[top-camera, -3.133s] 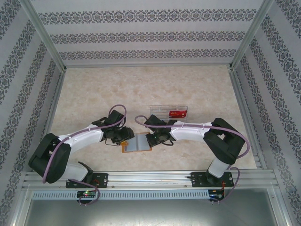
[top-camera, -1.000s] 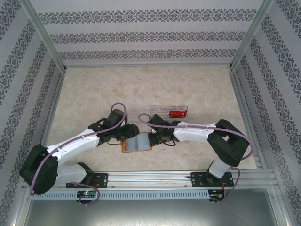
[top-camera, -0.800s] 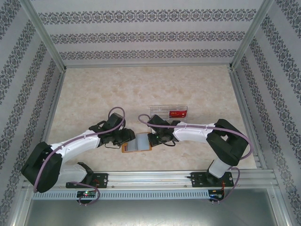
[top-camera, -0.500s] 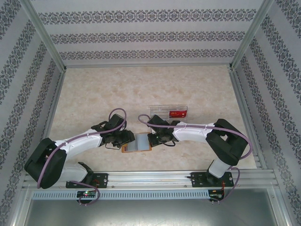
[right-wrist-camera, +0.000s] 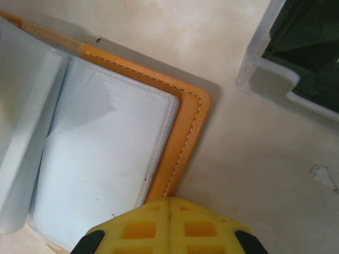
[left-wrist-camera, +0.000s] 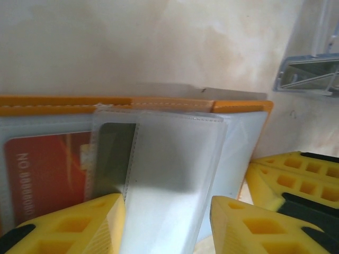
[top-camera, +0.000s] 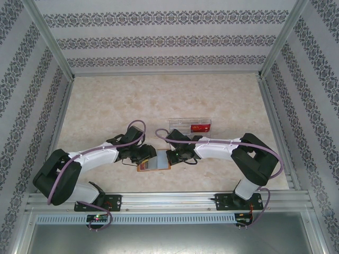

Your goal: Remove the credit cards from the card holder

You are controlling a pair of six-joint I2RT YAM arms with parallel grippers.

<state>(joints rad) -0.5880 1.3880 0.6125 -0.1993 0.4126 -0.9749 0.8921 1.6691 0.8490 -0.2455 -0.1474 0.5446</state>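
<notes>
Left gripper [left-wrist-camera: 167, 211] edged onto card holder [right-wrist-camera: 185, 127], jaws apart astride translucent stitched sleeve [left-wrist-camera: 175, 153]; right gripper [right-wrist-camera: 169, 211] closed at tan leathery edge.

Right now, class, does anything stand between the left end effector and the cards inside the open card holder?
Only the holder's own plastic. A cloudy sleeve of the card holder lies between the left end effector's fingers, and the red card beside it sits under pocket film. Nothing else visible blocks the way.
</notes>
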